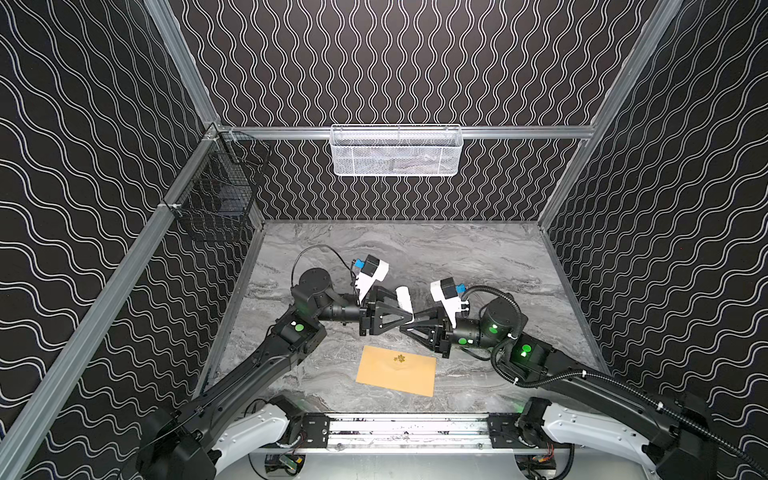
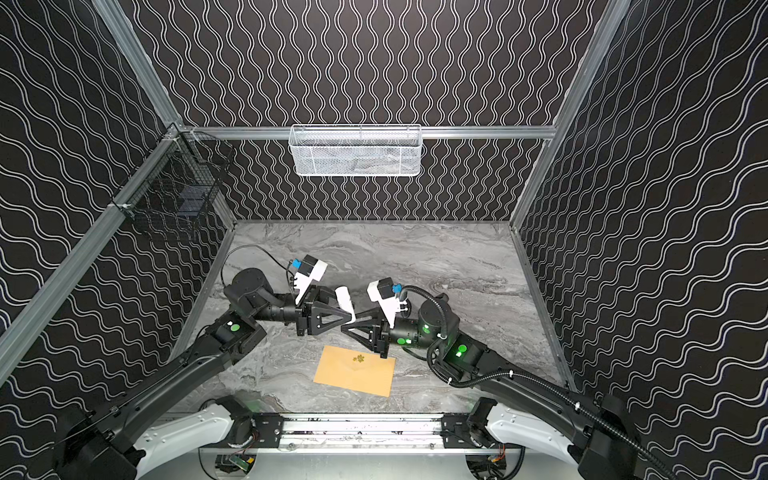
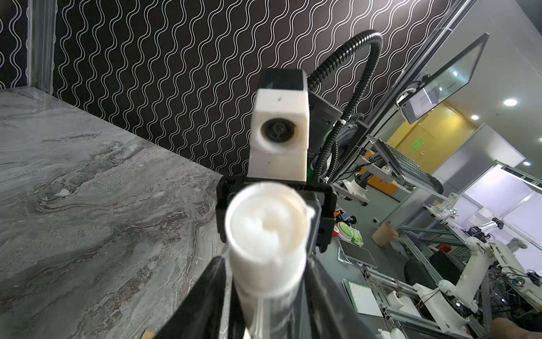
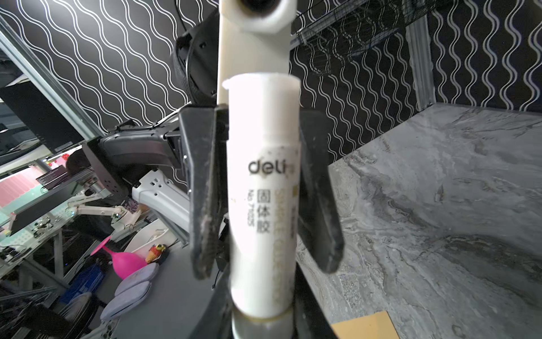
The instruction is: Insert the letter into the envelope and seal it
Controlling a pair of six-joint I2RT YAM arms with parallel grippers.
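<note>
Looks straight onto the blurred round end of a white cylinder (image 3: 265, 223), very close to the lens.
Juts up between the dark jaws of the left gripper (image 3: 264, 278), contact too blurred to judge; hides part of a black block (image 3: 325, 205) under a white camera housing (image 3: 278, 132); beyond, grey marbled bench (image 3: 88, 205), wavy-patterned wall (image 3: 176, 58), ribbed black hose (image 3: 372, 39).

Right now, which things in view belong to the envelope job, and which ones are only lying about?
For the job:
- envelope, tan, flat on the table
- glue stick, white, uncapped, held up off the table
- the letter does not show in any view

Only lying about:
- white mesh basket, on the back rail
- black wire basket, on the left rail
</note>
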